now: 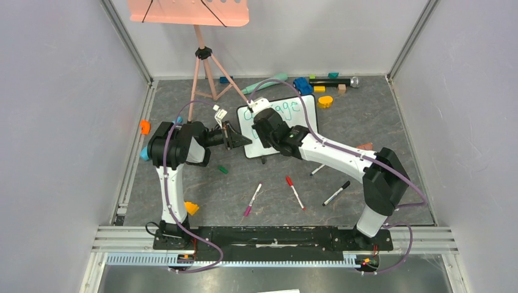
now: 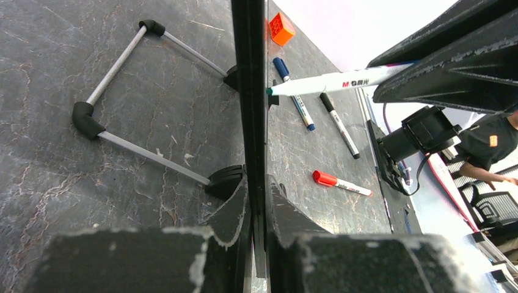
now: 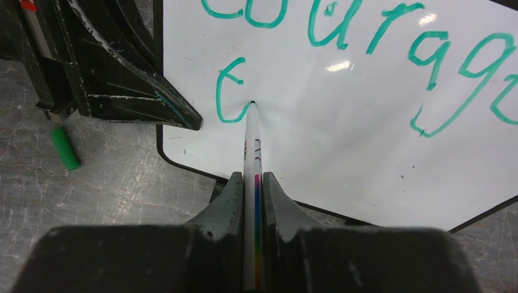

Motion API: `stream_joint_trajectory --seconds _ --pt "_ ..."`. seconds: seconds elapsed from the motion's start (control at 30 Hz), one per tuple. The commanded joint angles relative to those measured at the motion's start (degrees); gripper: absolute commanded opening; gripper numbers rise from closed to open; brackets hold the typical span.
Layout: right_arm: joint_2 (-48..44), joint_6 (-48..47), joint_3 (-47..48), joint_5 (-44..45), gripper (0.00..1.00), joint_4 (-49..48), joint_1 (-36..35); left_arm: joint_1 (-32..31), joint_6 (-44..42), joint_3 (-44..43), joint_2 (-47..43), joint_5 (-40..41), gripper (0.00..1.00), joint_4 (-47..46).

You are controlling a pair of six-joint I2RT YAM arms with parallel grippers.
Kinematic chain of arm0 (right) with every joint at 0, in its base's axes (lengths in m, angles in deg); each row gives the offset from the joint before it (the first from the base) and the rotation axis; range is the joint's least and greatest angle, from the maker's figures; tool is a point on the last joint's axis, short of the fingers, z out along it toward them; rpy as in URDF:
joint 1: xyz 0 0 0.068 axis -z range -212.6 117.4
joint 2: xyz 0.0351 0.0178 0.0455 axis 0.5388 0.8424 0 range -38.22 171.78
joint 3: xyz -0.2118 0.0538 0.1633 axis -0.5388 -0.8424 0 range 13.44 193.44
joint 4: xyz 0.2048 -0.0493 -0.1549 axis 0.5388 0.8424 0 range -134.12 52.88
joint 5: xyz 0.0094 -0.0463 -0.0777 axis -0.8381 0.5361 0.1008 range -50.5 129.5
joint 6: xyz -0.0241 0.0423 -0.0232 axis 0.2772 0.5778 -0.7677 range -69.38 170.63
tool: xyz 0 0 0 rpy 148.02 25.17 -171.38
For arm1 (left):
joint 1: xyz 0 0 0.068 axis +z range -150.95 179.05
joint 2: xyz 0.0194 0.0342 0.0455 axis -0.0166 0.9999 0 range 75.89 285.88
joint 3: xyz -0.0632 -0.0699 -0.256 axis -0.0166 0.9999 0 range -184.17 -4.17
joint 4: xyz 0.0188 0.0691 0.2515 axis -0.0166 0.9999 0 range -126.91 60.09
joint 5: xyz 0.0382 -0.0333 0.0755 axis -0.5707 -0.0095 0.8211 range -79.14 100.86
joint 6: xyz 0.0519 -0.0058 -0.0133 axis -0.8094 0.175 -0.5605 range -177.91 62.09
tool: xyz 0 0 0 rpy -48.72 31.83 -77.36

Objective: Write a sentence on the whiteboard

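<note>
- 2 arms meet at the whiteboard (image 1: 287, 125), which stands tilted at mid-desk, toward the far side.
- Left side: the left gripper (image 2: 257, 201) pinches the board's left rim. In the left wrist view the dark rim runs edge-on straight up between its fingers.
- Right side: the right gripper (image 3: 251, 183) is pressed together on a white marker (image 3: 251, 140). The marker tip touches the board at the tail of an "e".
- The sentence (image 3: 366, 49) is teal. "courage" fills line 1, clipped by the frame at top and right. Line 2 holds only the "e".
- Open room: bare white board lies right of the "e" and below "courage", down to the lower rim.
- Edges: the lower-left rounded corner sits just beside a left gripper finger. The lower rim slants away to the right.
- On the desk (image 1: 201, 183), a green cap (image 3: 64, 148) lies left of the board, apart from the rim.
- 4 loose pens lie between board and arm bases, well apart: pink pen (image 1: 253, 199), red-capped pen (image 1: 295, 192), black pen (image 1: 336, 193), blue pen.
- Far side: a pink tray (image 1: 183, 12) on a tripod (image 1: 204, 73), and a blue toy (image 1: 302, 85) near the board's top edge.
</note>
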Motion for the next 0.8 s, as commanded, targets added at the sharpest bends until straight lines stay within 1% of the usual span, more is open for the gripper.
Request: stream_joint_trajectory --seconds 0.0,0.57,0.77 --pt "-3.0 -0.04 1.81 1.53 0.0 -1.49 0.42 -0.47 -4.79 -0.14 -1.58 -0.78 0.02 -4.22" --pt "-0.81 -0.09 2.46 2.9 0.0 -1.03 1.37 -0.47 -4.8 -0.12 -1.59 -0.86 0.02 -4.22" --pt "0.56 -0.66 3.34 1.4 0.0 -1.11 1.57 -0.47 -4.68 -0.32 -1.47 -0.79 0.02 -4.22"
